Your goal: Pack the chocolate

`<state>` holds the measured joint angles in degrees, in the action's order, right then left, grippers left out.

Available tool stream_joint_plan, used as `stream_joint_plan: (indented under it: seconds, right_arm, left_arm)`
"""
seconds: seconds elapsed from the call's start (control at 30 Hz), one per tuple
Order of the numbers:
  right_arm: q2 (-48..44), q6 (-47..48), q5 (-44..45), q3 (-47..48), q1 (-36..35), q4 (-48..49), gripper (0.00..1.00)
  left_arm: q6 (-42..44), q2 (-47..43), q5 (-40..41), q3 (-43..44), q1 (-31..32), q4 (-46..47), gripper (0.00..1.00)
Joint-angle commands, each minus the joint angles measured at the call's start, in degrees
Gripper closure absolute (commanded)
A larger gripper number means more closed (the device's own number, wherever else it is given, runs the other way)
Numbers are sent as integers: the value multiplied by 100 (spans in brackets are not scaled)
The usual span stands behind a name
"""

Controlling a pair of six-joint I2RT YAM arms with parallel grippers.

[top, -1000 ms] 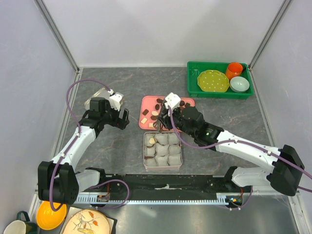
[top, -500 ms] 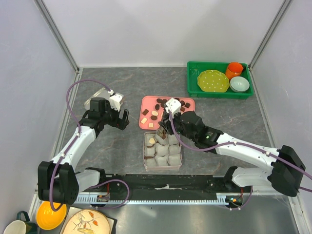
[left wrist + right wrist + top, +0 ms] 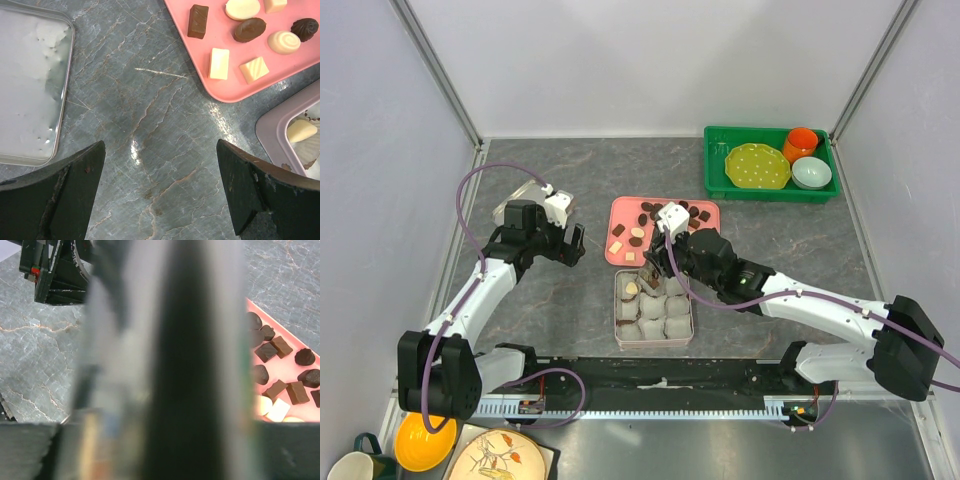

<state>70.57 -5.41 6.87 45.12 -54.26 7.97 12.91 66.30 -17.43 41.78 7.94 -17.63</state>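
Right wrist view: blurred bar (image 3: 190,360) blocks the right end effector (image 3: 654,268), state unclear; left end effector (image 3: 160,147) released.

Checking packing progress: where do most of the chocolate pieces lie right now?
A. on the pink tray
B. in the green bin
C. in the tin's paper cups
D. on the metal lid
A: the chocolate pieces are spread over the pink tray, while most paper cups in the tin sit empty.

Glossy chocolate (image 3: 248,30), smooth pink plastic tray (image 3: 232,86)
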Motion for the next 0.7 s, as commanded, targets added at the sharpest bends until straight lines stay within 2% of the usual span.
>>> stream_joint_plan:
  seconds: [0.0,0.2,0.4,0.67]
  right_arm:
    - [-219,-30,-90,207,-32,12,59]
    - [-342,-39,-107,330,-41,-41,58]
    - [-386,57,-20,611,-50,-14,62]
    - [422,506,358,1182,-41,504,64]
  left_arm:
    - [124,-100,-24,85,-30,58,1]
    - [151,-153,-6,41,-30,49,1]
    - [151,-188,-15,23,-30,49,1]
    - [124,-162,-15,15,-30,75,1]
